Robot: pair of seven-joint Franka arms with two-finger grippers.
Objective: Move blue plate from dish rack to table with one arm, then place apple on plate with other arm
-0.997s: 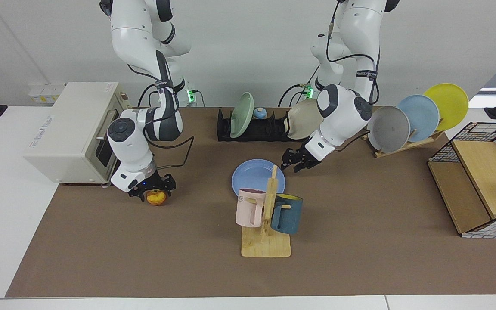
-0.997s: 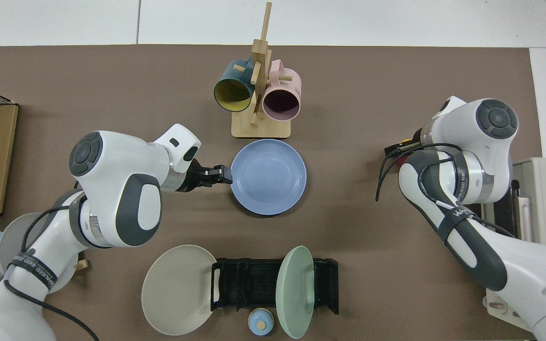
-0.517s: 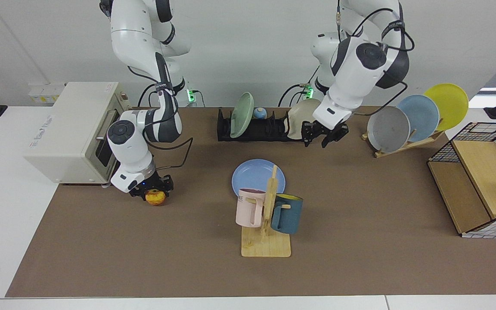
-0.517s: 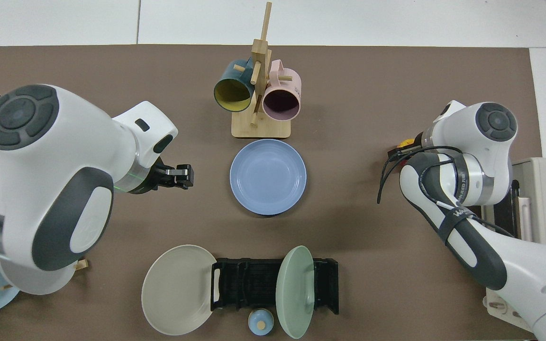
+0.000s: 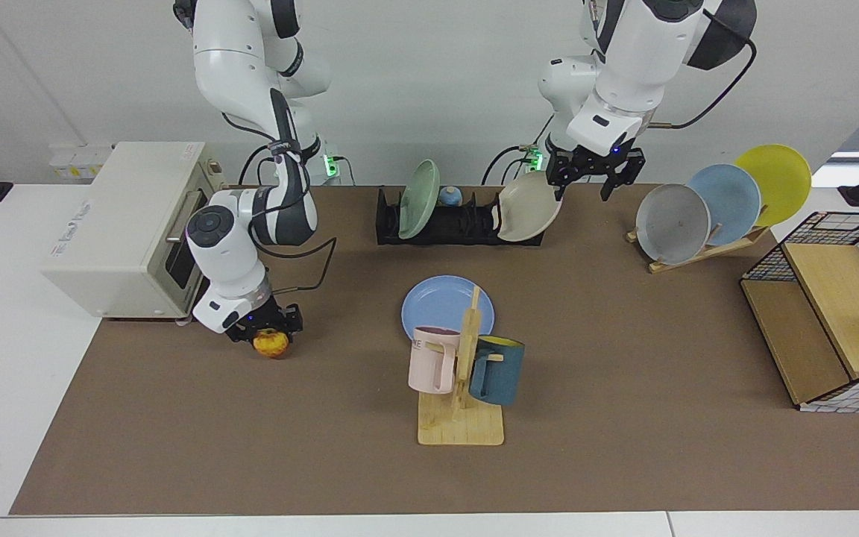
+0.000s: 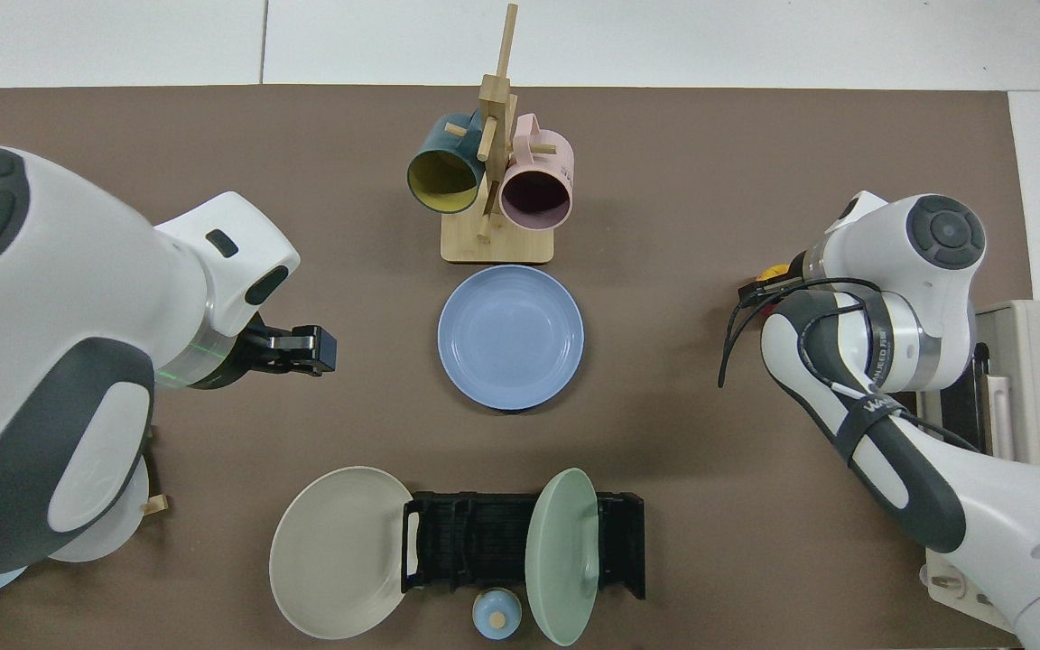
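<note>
Right end effector (image 5: 271,332), black two-fingered, low at the desk's toaster-oven side, fingers closed around the small round red-and-yellow apple (image 5: 271,343), which sits at the brown mat. In the top view only a sliver of the apple (image 6: 774,271) shows past the white wrist. Cream toaster oven (image 5: 127,224) just behind that arm.

Left end effector (image 5: 586,168) raised high above the mat, fingers spread wide, holding nothing; in the top view it (image 6: 303,348) hangs well apart from the plate.

Round, shallow periwinkle-blue plate (image 5: 437,302) lies flat on the large white desk with its wide brown mat (image 5: 250,447), mid-desk, nothing in it (image 6: 511,336). Light wooden mug tree (image 5: 463,388) stands just beside its rim, carrying a pink mug (image 5: 433,358) and a dark teal mug (image 5: 496,369); from the facing side the tree partly covers the plate.

Low black slotted dish rack (image 5: 467,224) holds a sage-green plate (image 5: 418,198) on edge and a beige plate (image 5: 526,209) leaning at one end. A slanted wooden rack (image 5: 705,250) carries grey, pale blue and yellow plates.
</note>
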